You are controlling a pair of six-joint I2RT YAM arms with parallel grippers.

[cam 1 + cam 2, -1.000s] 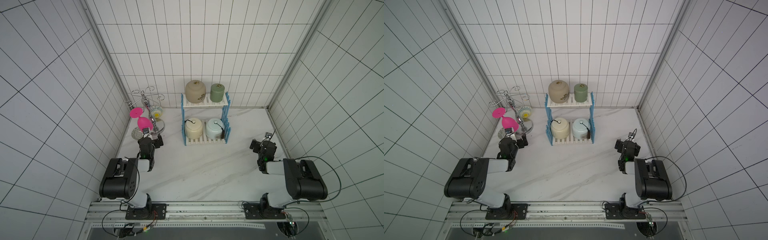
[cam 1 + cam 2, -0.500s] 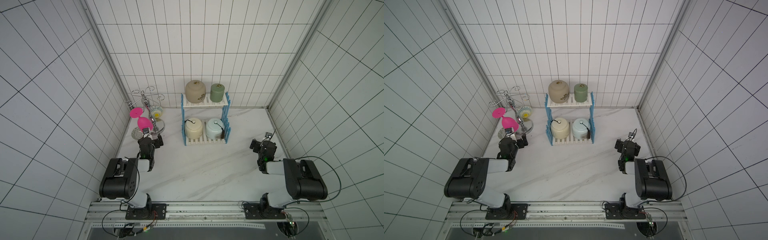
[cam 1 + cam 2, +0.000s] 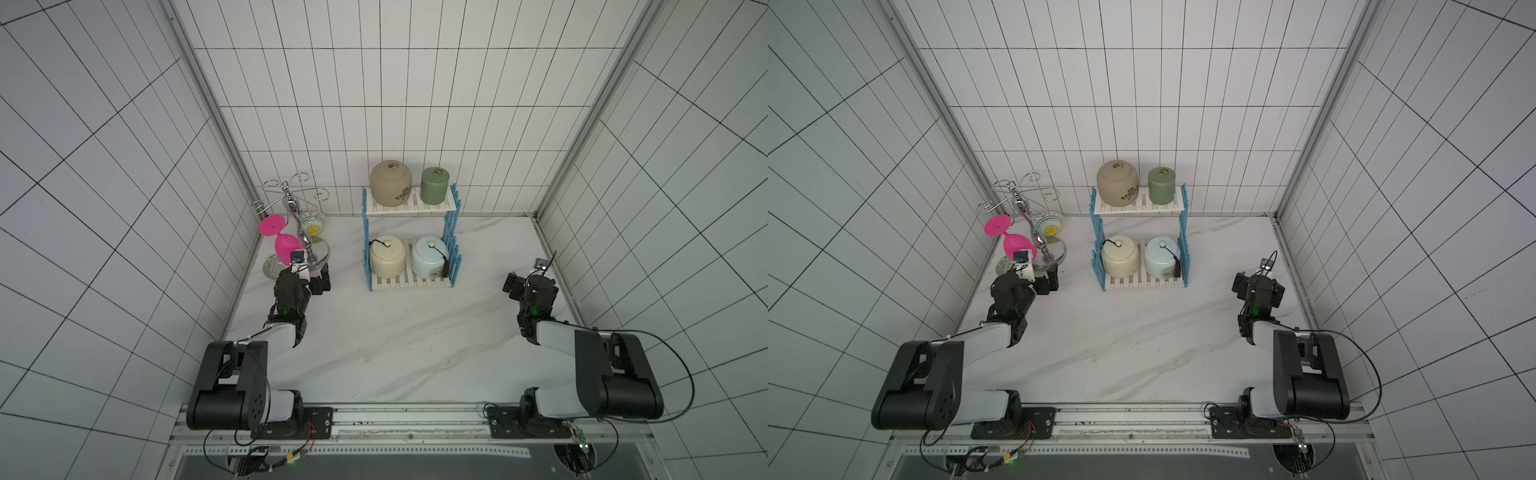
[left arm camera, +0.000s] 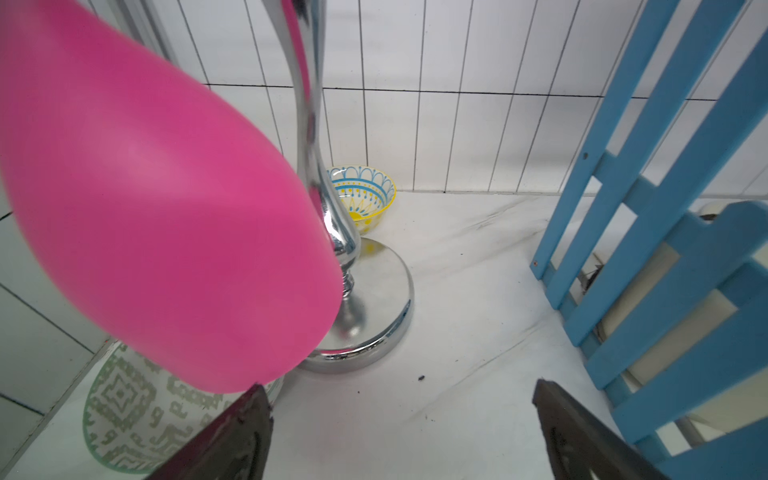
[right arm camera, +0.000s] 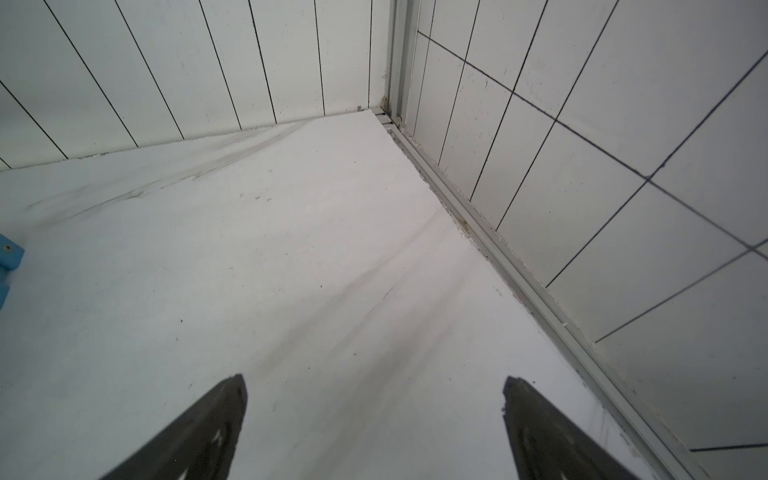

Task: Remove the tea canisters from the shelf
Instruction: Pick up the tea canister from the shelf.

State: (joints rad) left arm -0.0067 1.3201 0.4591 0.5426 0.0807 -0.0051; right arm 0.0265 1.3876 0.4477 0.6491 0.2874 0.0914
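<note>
Left wrist view: left gripper [image 4: 401,415] low over the marble table [image 4: 457,291], fingers apart, nothing between them. The pink goblet [image 4: 158,208] crowds one finger, possibly touching it; too close to tell. The chrome stand [image 4: 361,316] is just behind the goblet.

Right wrist view: right gripper [image 5: 376,386] with fingers wide apart, holding nothing, near the side wall.

In both top views all four canisters sit on the shelf [image 3: 409,207]. The tan canister [image 3: 390,183] and green canister [image 3: 434,191] are on the upper tier, the cream canister [image 3: 387,255] and pale blue canister [image 3: 429,257] below. Neither gripper touches the shelf.
</note>
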